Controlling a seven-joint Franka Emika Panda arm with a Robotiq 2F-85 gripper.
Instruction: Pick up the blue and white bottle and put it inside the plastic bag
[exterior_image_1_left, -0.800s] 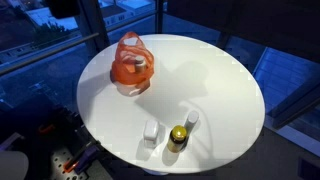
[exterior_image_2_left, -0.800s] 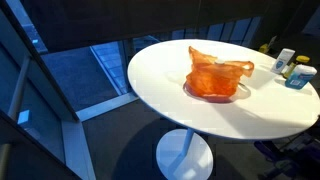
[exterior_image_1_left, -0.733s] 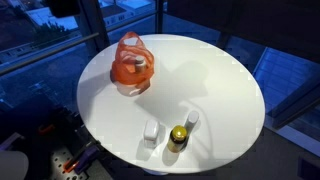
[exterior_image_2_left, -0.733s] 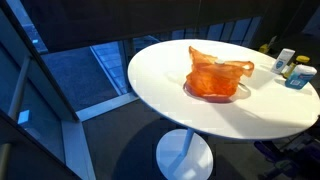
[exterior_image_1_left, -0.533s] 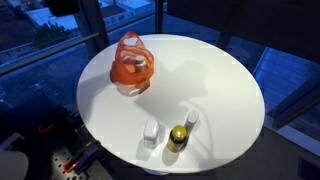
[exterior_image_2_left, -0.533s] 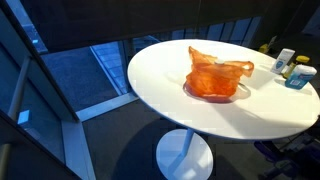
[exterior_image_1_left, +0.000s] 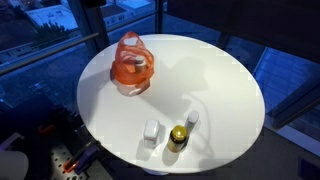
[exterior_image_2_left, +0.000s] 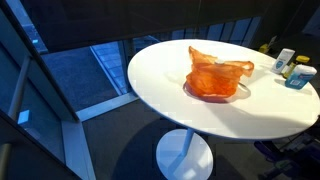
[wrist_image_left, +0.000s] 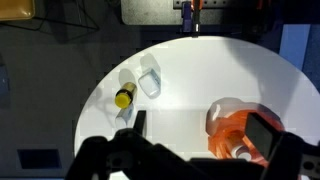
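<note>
Gripper: in the wrist view the gripper (wrist_image_left: 203, 120) is empty, its fingers spread wide, hanging high over the round white table (exterior_image_1_left: 205, 70).
Bottle: the blue and white bottle (exterior_image_2_left: 299, 75) stands upright near the table's rim, in a tight group of small containers.
Neighbours: a taller white bottle (exterior_image_2_left: 285, 60) stands just beside it. A yellow-capped bottle (wrist_image_left: 124, 97) belongs to the same group. From above I cannot tell for sure which pale container is the target.
Bag: the orange plastic bag (exterior_image_1_left: 132, 62) sits crumpled and slumped on the table, well apart from the bottles. Its mouth looks loosely open, but how wide is hard to tell.
Bottle relative to gripper: in the wrist view the group lies ahead of the fingers and toward the left of the picture, well apart and far below. The bag lies under the finger on the opposite side. Nothing sits between the jaws.
Risk, wrong pick: the containers are crowded, so a descent aimed slightly off could close on a neighbour.
Risk, knocking: wide fingers coming down among them could tip a bottle, and one so near the rim could roll off.
Risk, bag: the thin plastic may fold shut or slide when the bottle is pushed in, so the bottle could land beside it.
</note>
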